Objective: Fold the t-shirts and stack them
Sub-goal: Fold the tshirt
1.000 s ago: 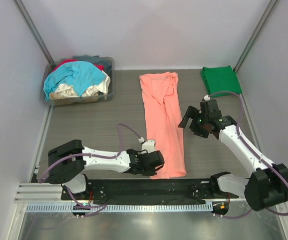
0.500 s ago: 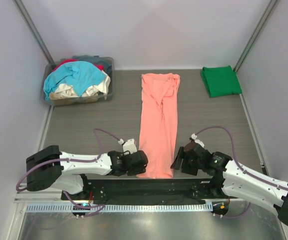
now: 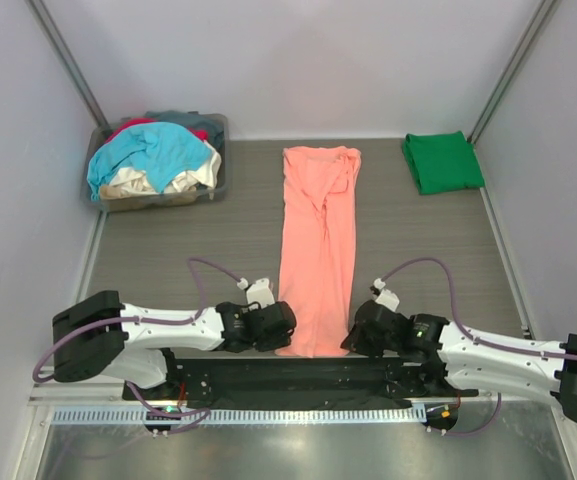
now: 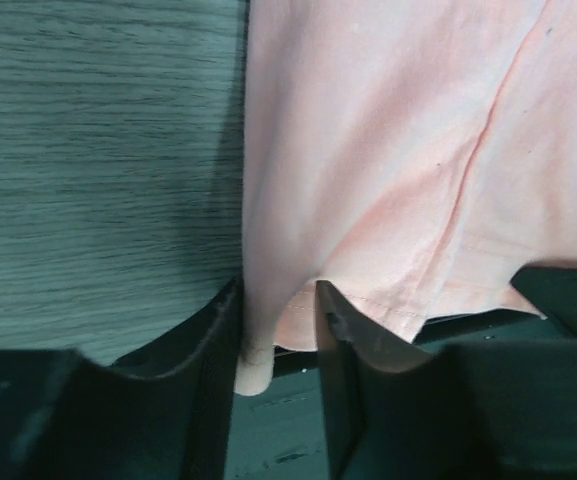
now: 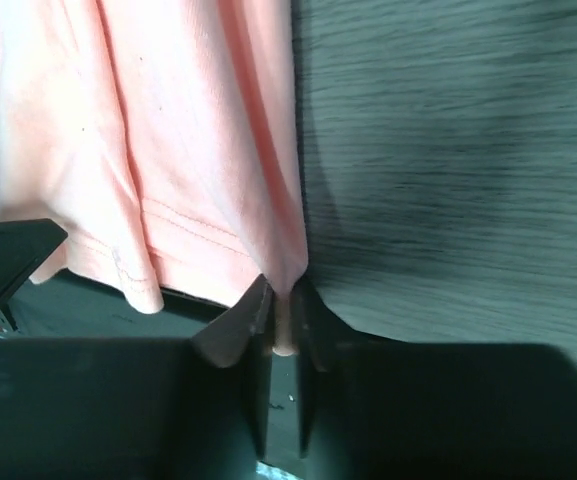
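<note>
Lying lengthwise down the middle of the counter (image 3: 188, 240), the salmon-pink t-shirt (image 3: 318, 240) is folded into a long narrow strip. Its far end is near the back wall, and its near hem reaches the counter's front edge, just over the black rail (image 3: 298, 377) by the arm bases.

The left tool (image 3: 284, 330) sits low at the hem's near left corner. In the left wrist view its fingers (image 4: 213, 350) stand apart, released. The cloth corner hangs in the gap between them and rests against one finger without being squeezed.

The right tool (image 3: 354, 338) sits at the near right corner. In the right wrist view its fingers (image 5: 243, 325) are drawn almost together, grasping a thin fold of the shirt's edge right at the hem.

A dark green t-shirt (image 3: 443, 161), folded into a flat square, lies at the far right corner of the counter, well apart from the pink one. At the far left stands a grey tub (image 3: 223, 165). It is heaped with a turquoise t-shirt (image 3: 158, 145) on top, cream cloth (image 3: 138, 183) below it and a bit of red (image 3: 133, 125) showing behind.
</note>
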Motion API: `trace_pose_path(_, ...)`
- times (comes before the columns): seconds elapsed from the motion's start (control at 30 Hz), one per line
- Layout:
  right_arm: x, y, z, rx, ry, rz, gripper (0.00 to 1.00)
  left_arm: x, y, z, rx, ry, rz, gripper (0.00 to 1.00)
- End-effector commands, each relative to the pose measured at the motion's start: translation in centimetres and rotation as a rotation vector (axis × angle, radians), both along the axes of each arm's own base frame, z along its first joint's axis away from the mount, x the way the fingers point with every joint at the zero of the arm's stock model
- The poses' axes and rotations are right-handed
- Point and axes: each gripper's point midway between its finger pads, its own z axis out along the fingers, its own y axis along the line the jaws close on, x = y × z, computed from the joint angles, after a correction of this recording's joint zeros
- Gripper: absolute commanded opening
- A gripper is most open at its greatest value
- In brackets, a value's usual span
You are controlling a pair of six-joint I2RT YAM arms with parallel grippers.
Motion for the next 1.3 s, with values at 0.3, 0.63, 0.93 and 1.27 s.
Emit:
trace_pose_path(0.3, -0.3, -4.5, 1.6, -0.142, -0.037, -0.049, 0.01, -2.1, -0.3, -0.5, 0.041, -0.013, -0.064, 0.0)
trace_pose_path(0.63, 2.8, -3.1, 8.0, -0.132, -0.179, -0.072, 0.01, -0.5, -1.3, 6.6, 0.053, -0.106, -0.074, 0.0)
trace_pose_path(0.93, 11.5, -2.5, 16.3, -0.264, -0.364, -0.105, 0.01, 7.2, -0.5, 11.8, 0.081, -0.17, -0.055, 0.0)
trace_pose_path(1.27, 21.5, -3.9, 16.7, -0.38, -0.378, -0.101, 0.01, 17.4, -0.1, 12.0, 0.131, -0.142, -0.066, 0.0)
